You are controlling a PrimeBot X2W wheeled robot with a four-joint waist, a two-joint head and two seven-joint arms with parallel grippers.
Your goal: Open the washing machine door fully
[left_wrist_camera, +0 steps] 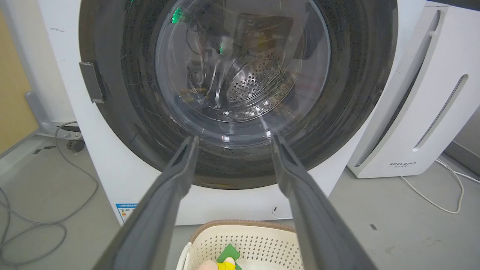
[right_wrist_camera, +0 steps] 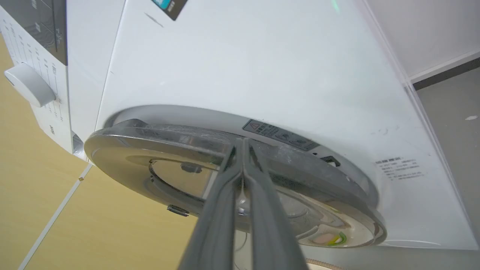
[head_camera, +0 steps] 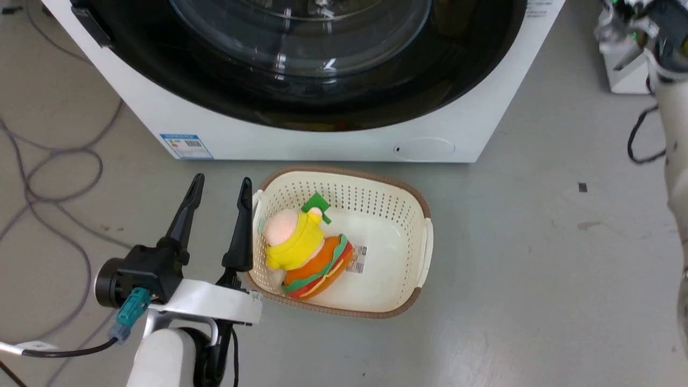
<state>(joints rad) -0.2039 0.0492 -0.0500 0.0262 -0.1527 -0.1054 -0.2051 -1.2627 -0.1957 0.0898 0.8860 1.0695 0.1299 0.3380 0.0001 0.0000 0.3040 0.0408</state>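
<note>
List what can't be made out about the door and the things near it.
- Door top: head view, cut off by the top edge.
- Right gripper contact with the door rim: right wrist view, its own shut fingers cover it.
- Blue label print: head view, too small.
- Basket contents: left wrist view, cut by the bottom edge.

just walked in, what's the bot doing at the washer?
The right gripper, fingers shut together, has its tips at the rim of the washing machine door, apparently to pull it open. The door looks closed or barely ajar on the washing machine. The left gripper is held open facing the door, higher than a basket holding a plush toy.
</note>
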